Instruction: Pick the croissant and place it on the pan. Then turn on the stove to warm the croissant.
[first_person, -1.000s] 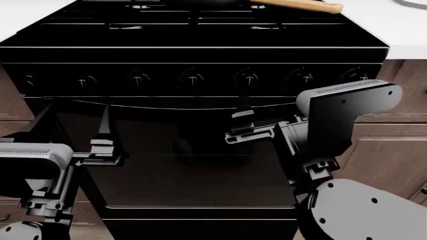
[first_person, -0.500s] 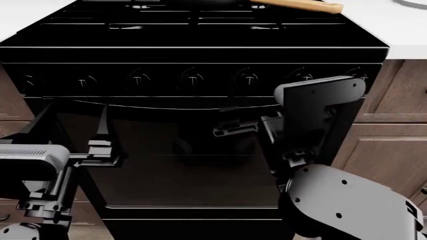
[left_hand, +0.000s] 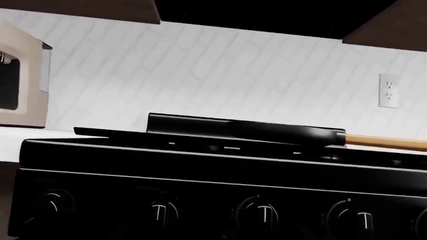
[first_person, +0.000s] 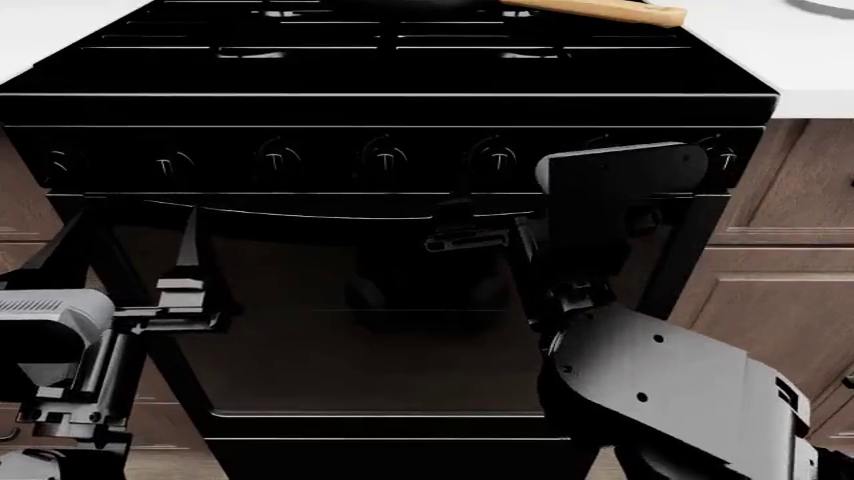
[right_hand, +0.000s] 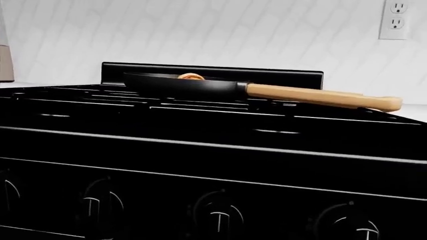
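Croissant lies inside the pan, only its golden top showing over the black rim, on a rear burner of the stove, far up from both sets of fingers. In the head view the right gripper sits at centre frame before the oven door, just under the row of knobs; its fingers are thin and dark against the glossy door, and I cannot tell if they are spread or closed. The left gripper is at the lower left, also before the door, with its fingers pointing up; their state is unclear too. The pan's wooden handle points toward the right, near the white surface.
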